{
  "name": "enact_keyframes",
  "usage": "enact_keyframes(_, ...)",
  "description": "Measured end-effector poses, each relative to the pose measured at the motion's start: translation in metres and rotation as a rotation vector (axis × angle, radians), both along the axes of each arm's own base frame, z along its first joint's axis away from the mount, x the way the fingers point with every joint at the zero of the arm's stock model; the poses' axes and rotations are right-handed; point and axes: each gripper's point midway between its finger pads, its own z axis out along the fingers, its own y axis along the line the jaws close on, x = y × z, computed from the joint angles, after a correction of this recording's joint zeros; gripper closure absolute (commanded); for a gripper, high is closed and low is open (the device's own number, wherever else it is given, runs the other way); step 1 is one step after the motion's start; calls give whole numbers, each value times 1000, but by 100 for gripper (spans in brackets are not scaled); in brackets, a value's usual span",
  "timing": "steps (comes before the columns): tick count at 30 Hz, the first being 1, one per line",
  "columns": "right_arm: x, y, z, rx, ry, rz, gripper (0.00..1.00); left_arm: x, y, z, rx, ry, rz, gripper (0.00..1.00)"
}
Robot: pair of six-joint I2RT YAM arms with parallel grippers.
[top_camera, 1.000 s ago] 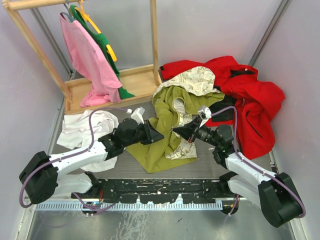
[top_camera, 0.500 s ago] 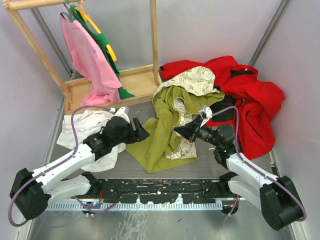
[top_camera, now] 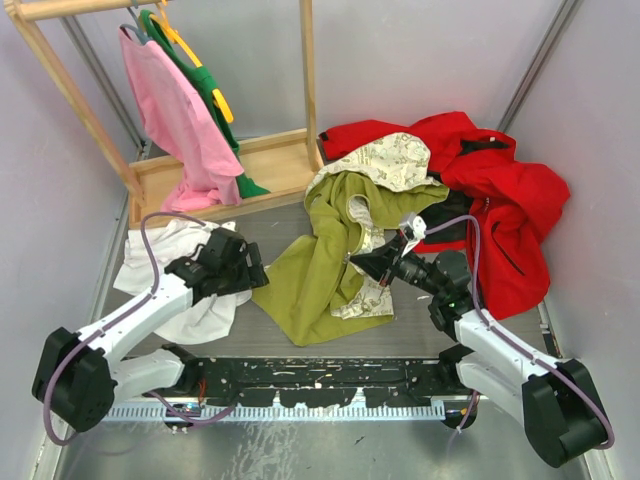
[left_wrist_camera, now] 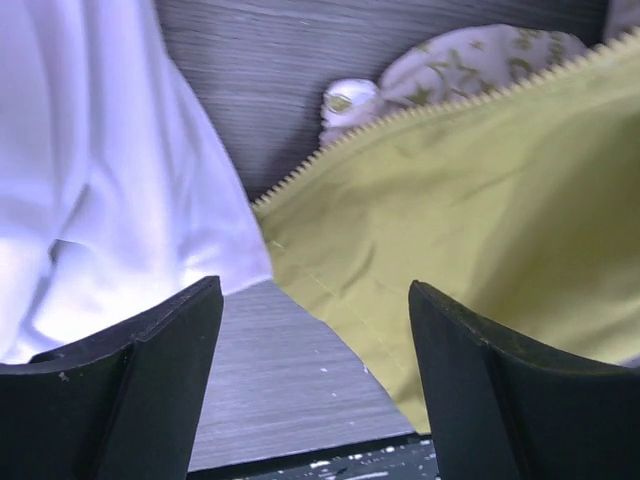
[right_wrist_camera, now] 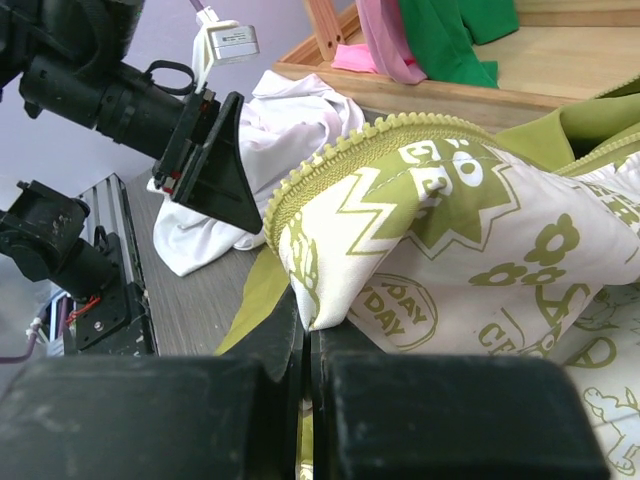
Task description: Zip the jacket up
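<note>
The jacket [top_camera: 318, 272] lies crumpled mid-table, olive side out, its cream printed lining [top_camera: 392, 160] showing at the hood and front. My right gripper [top_camera: 362, 265] is shut on a fold of the lining beside the toothed zipper edge [right_wrist_camera: 330, 165]; the wrist view shows the cloth pinched at the gripper [right_wrist_camera: 308, 325]. My left gripper [top_camera: 254, 272] stands open just left of the jacket's olive hem. In its wrist view the left gripper [left_wrist_camera: 315, 300] has a white garment, bare table and the hem [left_wrist_camera: 480, 200] ahead of it, with a zipper edge [left_wrist_camera: 300, 175] further off.
A white garment [top_camera: 172, 262] lies under and left of the left arm. A bright red jacket [top_camera: 505, 205] is heaped at the right. A wooden rack [top_camera: 293, 161] with pink [top_camera: 180, 110] and green clothes stands back left. Walls close in on both sides.
My left gripper opened and pulled back leftwards off the jacket's olive edge, towards the white garment. The right gripper stayed shut on the lining and hardly moved.
</note>
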Motion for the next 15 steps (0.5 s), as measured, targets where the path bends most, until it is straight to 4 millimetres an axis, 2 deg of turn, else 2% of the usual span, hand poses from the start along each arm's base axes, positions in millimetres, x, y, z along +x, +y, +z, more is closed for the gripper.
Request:
enact_keyframes(3, 0, 0, -3, -3, 6, -1, 99, 5, 11, -11, 34, 32, 17, 23)
enact_keyframes(6, 0, -1, -5, -6, 8, -5, 99, 12, 12, -22, 52, 65, -6, 24)
enact_keyframes(15, 0, -2, -8, -15, 4, -11, 99, 52, -21, -38, -6, 119, -170, 25)
